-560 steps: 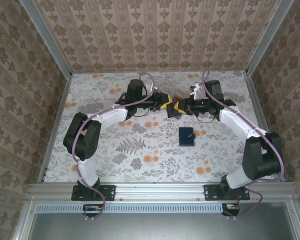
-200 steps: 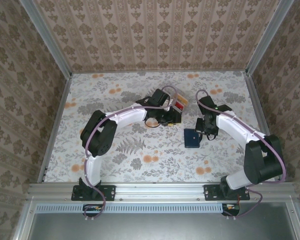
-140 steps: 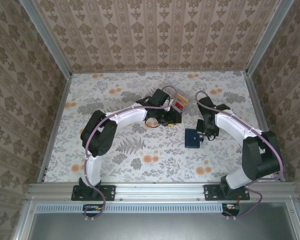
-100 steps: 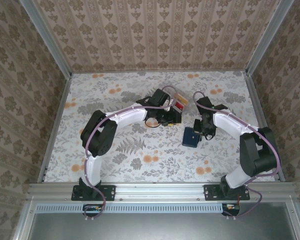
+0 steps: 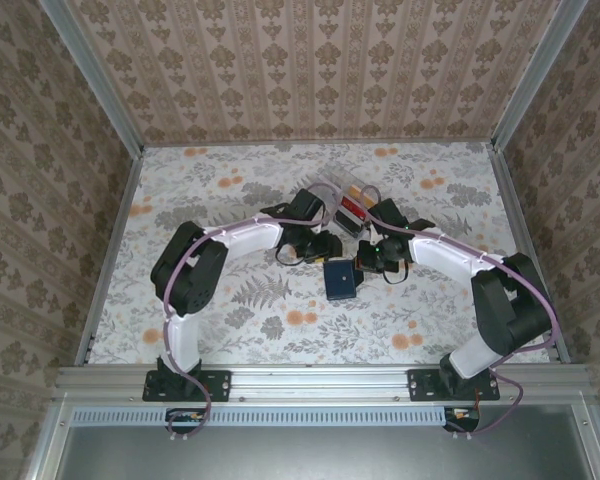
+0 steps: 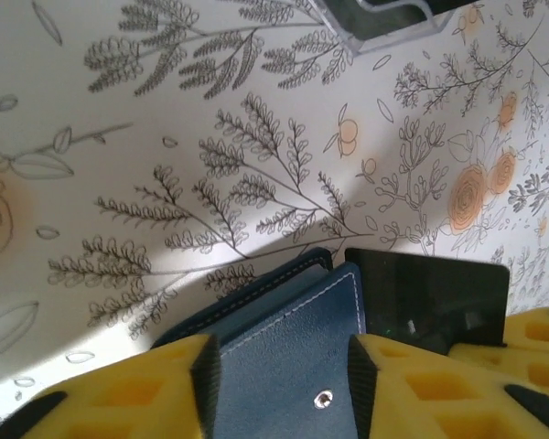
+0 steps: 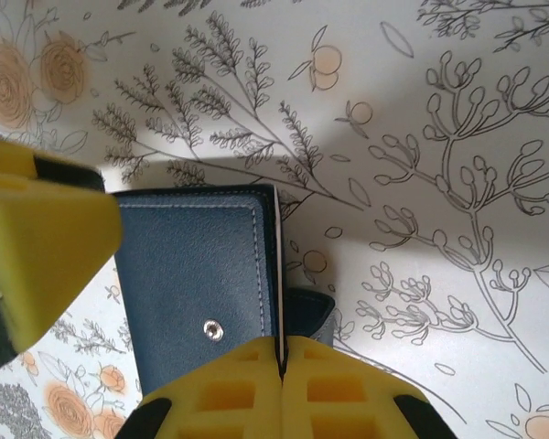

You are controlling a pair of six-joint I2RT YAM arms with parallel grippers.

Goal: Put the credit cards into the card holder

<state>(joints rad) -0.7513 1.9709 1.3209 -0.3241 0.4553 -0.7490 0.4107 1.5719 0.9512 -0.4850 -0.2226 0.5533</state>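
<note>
The navy card holder lies mid-table. In the left wrist view my left gripper is closing around its snap-button flap, one yellow pad by each side edge. My right gripper is shut on a dark credit card. That card shows edge-on in the right wrist view, standing upright against the right edge of the card holder. From above, the left gripper and right gripper meet over the holder. More credit cards, red and orange, stand in the clear box.
The clear box sits just behind the two grippers. A yellow finger of the left gripper comes close to the holder's left side. Patterned walls and metal rails enclose the floral table.
The card holder and my right gripper have shifted left toward the table's middle. My left gripper has come down from beside the clear box and is closing around the holder's flap.
</note>
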